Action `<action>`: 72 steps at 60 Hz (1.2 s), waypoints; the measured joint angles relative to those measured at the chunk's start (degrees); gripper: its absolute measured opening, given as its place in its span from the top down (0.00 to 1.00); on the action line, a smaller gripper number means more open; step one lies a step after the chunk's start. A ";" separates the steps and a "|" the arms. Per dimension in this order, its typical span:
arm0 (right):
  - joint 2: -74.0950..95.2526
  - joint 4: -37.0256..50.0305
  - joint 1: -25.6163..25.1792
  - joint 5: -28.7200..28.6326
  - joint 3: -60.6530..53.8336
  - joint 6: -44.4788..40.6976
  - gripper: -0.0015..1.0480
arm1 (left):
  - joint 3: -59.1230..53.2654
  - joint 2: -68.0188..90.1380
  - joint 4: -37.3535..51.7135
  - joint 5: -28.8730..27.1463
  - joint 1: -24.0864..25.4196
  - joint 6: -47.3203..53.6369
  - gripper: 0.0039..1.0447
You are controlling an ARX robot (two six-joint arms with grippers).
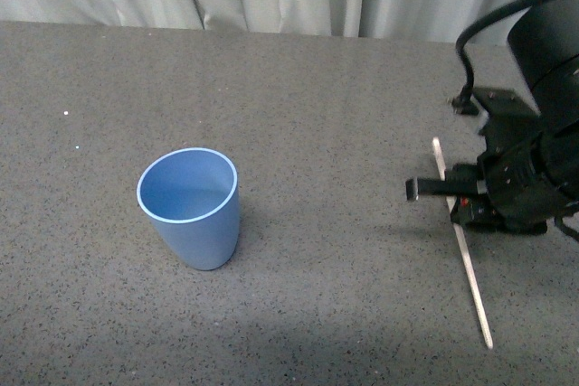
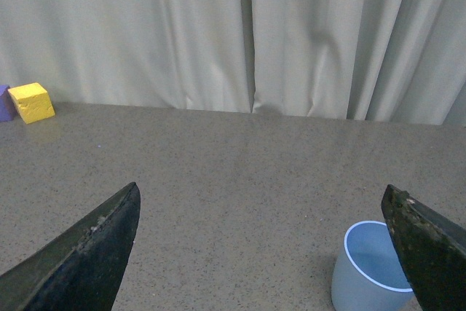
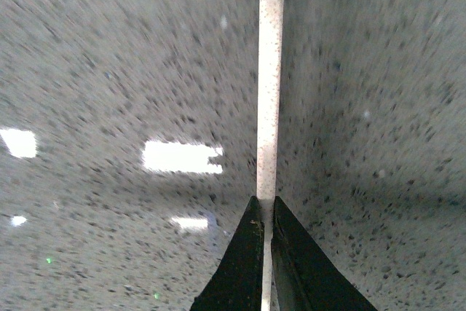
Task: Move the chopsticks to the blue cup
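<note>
While the blue cup (image 1: 190, 205) stands upright left of centre on the table (image 1: 344, 88), the front view has the right gripper (image 1: 463, 210) down over the chopsticks (image 1: 475, 291), one pale stick well off to the right. Left wrist: the left gripper (image 2: 262, 253) is spread wide, the cup is beside one finger (image 2: 429, 245), and only here is there a yellow block (image 2: 31, 102) by the curtain (image 2: 182, 34). Right wrist, close in: fingers (image 3: 244, 267) pinched tight on the stick.

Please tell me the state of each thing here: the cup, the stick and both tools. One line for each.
light-blue plastic tumbler cup: upright, empty.
long thin off-white chopstick: pinched by the right tool; cannot tell whether it is lifted.
left tool: open, holding nothing.
right tool: shut on the chopstick.
</note>
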 joint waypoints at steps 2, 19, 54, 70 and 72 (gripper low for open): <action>-2.49 3.04 0.22 0.17 -1.14 0.02 0.99 | 0.00 0.00 0.00 0.00 0.00 0.00 0.06; -15.80 36.59 4.98 -4.81 -8.35 0.33 0.99 | 0.00 0.00 0.00 -0.02 0.00 0.00 0.06; -0.98 57.53 18.25 -19.67 0.66 5.49 0.99 | 0.00 0.00 0.00 0.00 0.00 0.02 0.06; 3.61 57.55 20.39 -19.65 0.92 7.04 0.99 | 0.00 0.00 0.00 0.00 0.00 0.00 0.06; 3.85 57.64 20.41 -19.65 0.59 7.02 0.99 | 0.00 0.00 0.00 0.00 0.00 0.00 0.06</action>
